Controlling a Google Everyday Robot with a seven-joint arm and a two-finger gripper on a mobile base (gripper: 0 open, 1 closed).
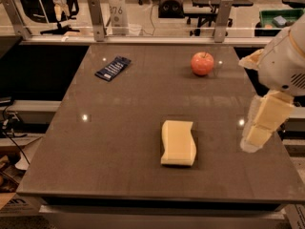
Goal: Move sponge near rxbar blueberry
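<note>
The pale yellow sponge [178, 143] lies flat on the brown table [119, 128], a little right of centre and toward the front. The dark blue rxbar blueberry [113, 68] lies at the far left of the table, well apart from the sponge. My gripper [261, 125] hangs at the right edge of the table, to the right of the sponge and not touching it. Its pale yellow fingers point down.
A red apple [202, 63] stands at the far right of the table. A metal rail with upright posts [95, 19] runs behind the table's far edge. Chairs and a green bin [281, 18] stand beyond it.
</note>
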